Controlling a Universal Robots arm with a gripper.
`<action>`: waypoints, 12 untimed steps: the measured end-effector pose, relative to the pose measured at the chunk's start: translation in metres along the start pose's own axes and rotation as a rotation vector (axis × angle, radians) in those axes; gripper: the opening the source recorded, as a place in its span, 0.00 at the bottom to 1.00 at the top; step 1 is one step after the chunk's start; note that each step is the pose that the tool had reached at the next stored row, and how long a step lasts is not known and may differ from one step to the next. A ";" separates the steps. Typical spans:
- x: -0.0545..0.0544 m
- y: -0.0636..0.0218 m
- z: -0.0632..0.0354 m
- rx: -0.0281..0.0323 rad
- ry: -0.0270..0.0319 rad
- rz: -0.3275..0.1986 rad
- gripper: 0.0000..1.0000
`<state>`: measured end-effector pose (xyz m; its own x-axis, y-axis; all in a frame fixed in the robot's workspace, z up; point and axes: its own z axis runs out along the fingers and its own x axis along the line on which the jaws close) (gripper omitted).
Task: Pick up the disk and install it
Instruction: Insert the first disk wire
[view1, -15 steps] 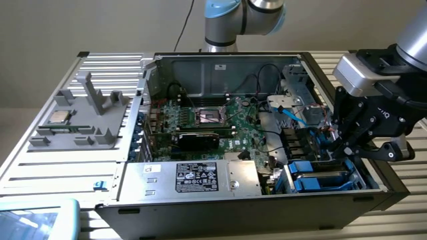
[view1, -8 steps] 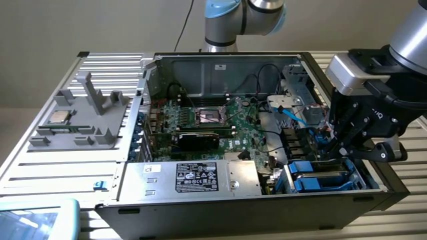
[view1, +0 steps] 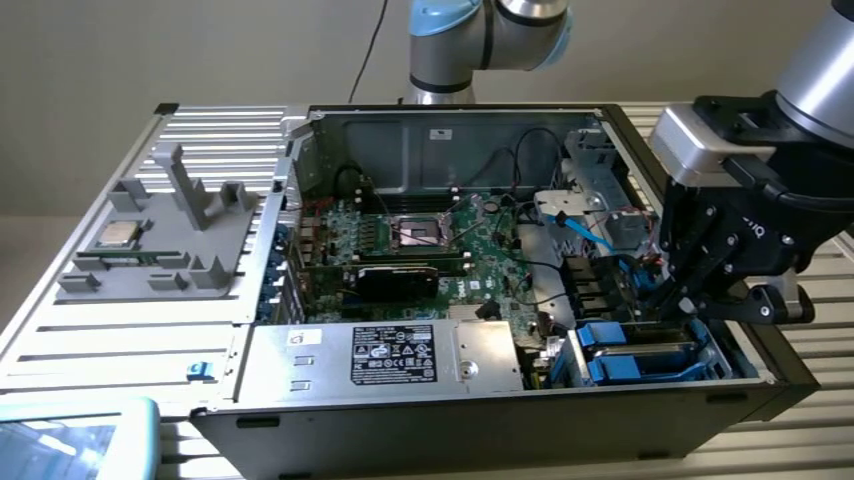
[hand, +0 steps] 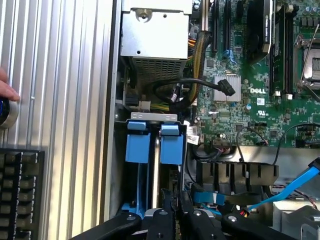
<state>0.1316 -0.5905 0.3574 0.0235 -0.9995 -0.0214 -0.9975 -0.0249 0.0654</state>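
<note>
- An open computer case (view1: 467, 425) lay on its side on the ribbed metal counter (view1: 120, 345), its inside facing up.
- The end effector (view1: 663, 312) hung over the drive bay in the corner of the case at the exterior view's right, with its dark fingers (hand: 167, 207) reaching down into the bay.
- The fingers stood narrow, closed on the thin edge of the disk (hand: 172, 146).
- The disk sat upright on its edge inside the bay, with its blue carrier tab showing at the end away from the fingers.
- The other blue-framed drive (hand: 137, 142) stood just beside it in the next slot, with a silver strip between the two.
- The green motherboard (view1: 427, 245) filled the middle of the case, and the power supply (view1: 387, 355), with a black label, sat along the near wall.
- A light blue cable (hand: 295, 187) ran near the bay.
- At the exterior view's left, a grey fixture (view1: 160, 250) rested on the counter with a square processor chip (view1: 118, 233) on it, well apart from the end effector.
- A person's fingers (hand: 7, 90) rested on a round silver device on the counter outside the case.
</note>
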 end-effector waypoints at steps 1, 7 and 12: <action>-0.001 0.0000 0.0000 -0.0003 0.0026 0.000 0.16; -0.003 -0.0001 0.0001 -0.0017 0.0121 0.002 0.16; -0.003 -0.0001 0.0001 -0.0017 0.0122 0.002 0.16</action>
<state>0.1317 -0.5879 0.3573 0.0228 -0.9997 -0.0091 -0.9975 -0.0234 0.0671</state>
